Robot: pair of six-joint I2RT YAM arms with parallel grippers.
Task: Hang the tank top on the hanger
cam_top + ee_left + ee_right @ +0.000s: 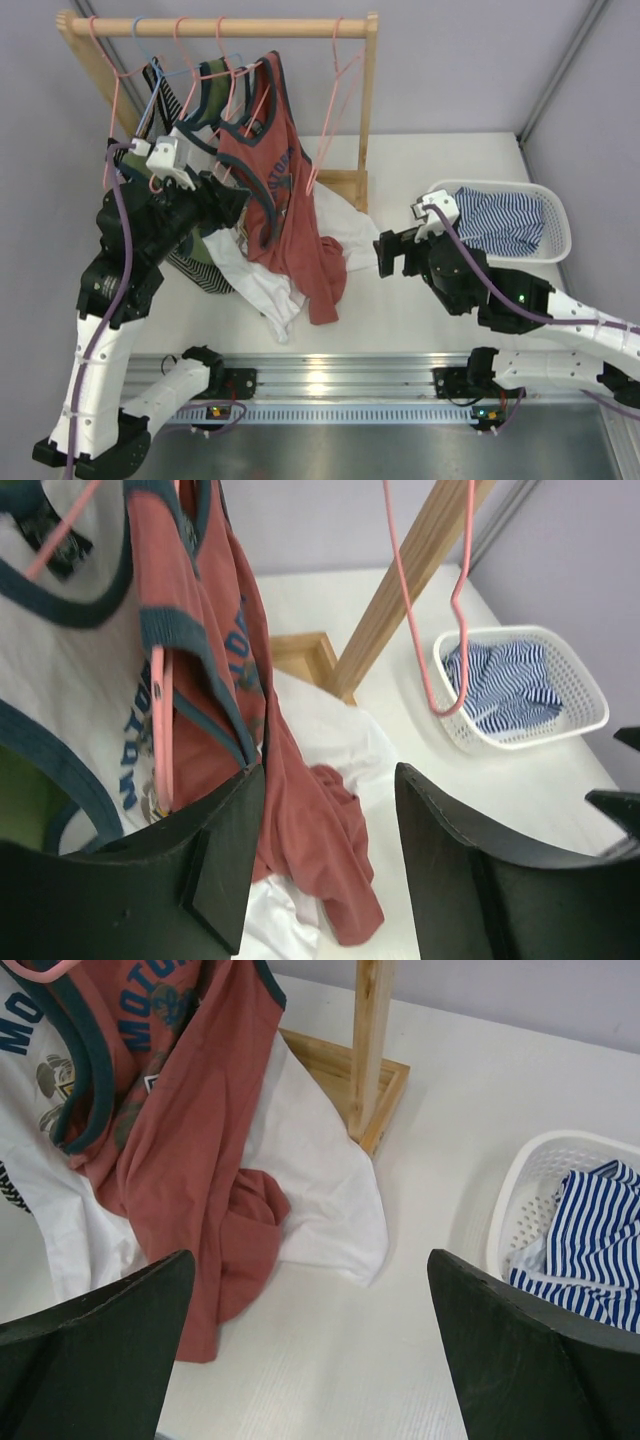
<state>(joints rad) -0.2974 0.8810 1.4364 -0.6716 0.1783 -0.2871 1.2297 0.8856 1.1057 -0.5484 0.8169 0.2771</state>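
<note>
One strap seems barely on hanger [160, 720]; bunched tank top [290, 200] may drag it off. Left gripper [330, 790], right gripper [310, 1260] spread.

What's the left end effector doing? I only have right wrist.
Observer: The left end effector is open, raised beside the tank top.
Operator: Top on a hanger?
Observer: Partly. A pink hanger shows inside one armhole. I can't tell about the other side.
Operator: Any hangers free?
Observer: Yes, a spare hanger hangs empty near the right end of the rail.
</note>
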